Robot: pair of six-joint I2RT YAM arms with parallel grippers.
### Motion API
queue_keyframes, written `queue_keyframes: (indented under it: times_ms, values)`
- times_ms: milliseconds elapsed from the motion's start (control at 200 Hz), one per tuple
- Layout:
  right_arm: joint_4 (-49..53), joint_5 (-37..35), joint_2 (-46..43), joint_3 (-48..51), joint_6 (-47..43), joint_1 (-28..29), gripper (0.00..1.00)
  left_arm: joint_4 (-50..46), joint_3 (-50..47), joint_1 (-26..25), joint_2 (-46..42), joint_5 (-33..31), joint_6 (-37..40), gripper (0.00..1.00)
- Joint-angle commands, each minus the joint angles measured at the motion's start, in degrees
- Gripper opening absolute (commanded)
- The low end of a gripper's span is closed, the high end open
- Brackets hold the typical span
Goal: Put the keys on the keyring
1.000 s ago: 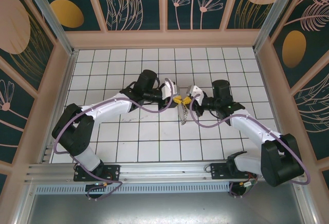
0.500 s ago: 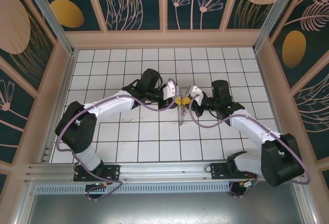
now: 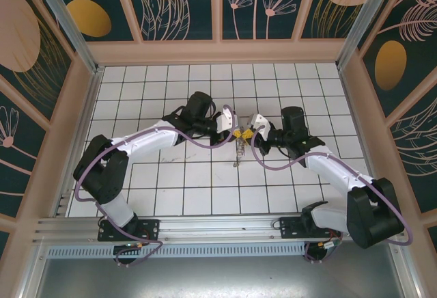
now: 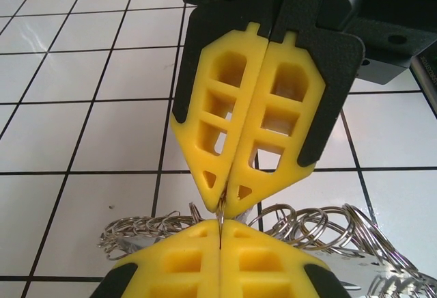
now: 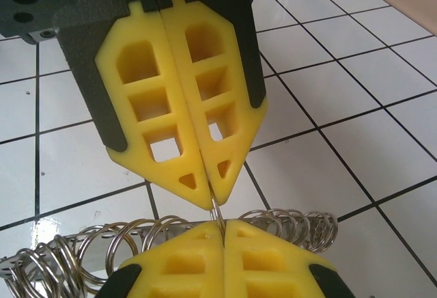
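My two grippers meet tip to tip above the middle of the floor, left gripper (image 3: 234,133) and right gripper (image 3: 246,132). Both are shut on the same thin silver wire of the keyring (image 3: 238,152), whose fringe of small silver rings dangles below them. In the left wrist view my left gripper (image 4: 222,225) pinches the wire edge-on, with the right gripper (image 4: 229,204) directly opposite. From the right wrist, my right gripper (image 5: 224,225) grips the keyring (image 5: 216,209) and the left gripper (image 5: 212,198) faces it. The keys are hidden.
A white tiled floor (image 3: 177,188) lies under the arms, boxed in by patterned walls (image 3: 61,106) on three sides. A coil of small silver rings (image 5: 300,226) hangs behind the fingertips.
My left gripper has closed onto the ring wire. The dangling bunch has swung a little to the left. The right arm has stayed still.
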State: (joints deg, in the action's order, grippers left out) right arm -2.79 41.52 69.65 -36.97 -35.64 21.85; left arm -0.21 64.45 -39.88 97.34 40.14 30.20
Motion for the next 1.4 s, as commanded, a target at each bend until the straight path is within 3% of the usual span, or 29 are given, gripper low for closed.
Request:
queue_keyframes:
  times_ms: [0, 80, 115, 210, 500, 601, 861, 961, 1396]
  values:
    - [-3.1, 1.36, -1.2, 0.31, 0.14, 0.3, 0.0, 6.77, -2.59, -0.38, -1.44, 3.38, -2.09, 0.0]
    - [-3.74, 1.46, -1.54, 0.67, 0.59, 0.31, 0.0, 5.65, -2.13, -0.32, -0.9, 3.28, -2.23, 0.0]
    - [-3.76, 1.48, -1.64, 0.67, 0.66, 0.3, 0.0, 4.25, -1.52, -0.36, -0.38, 3.12, -1.84, 0.07]
    - [-3.56, 1.89, -1.79, 0.24, 0.46, 0.3, 0.0, 0.94, 0.25, -0.36, 0.48, 2.88, -1.28, 0.13]
    - [-4.07, 2.66, -1.34, 0.23, 0.7, 0.28, 0.0, -1.0, 2.06, -0.36, 2.67, 1.75, 0.21, 0.17]
    - [-4.06, 2.56, -1.34, 0.06, 0.62, 0.22, 0.0, -1.45, 2.44, -0.38, 3.07, 1.46, 0.39, 0.17]
    - [-4.45, 2.16, -1.75, 0.57, 0.49, 0.12, 0.0, -3.12, 2.88, -0.38, 2.86, -0.14, 1.26, 0.04]
    - [-3.94, 2.23, -1.75, 0.32, 0.3, -0.04, 0.0, -3.05, 2.41, -0.32, 2.38, -0.41, 1.27, 0.12]
    - [-3.32, 2.09, -1.62, 0.32, -0.18, -0.31, 0.0, 0.12, 0.38, -0.37, 1.22, -2.4, 0.0, 0.18]
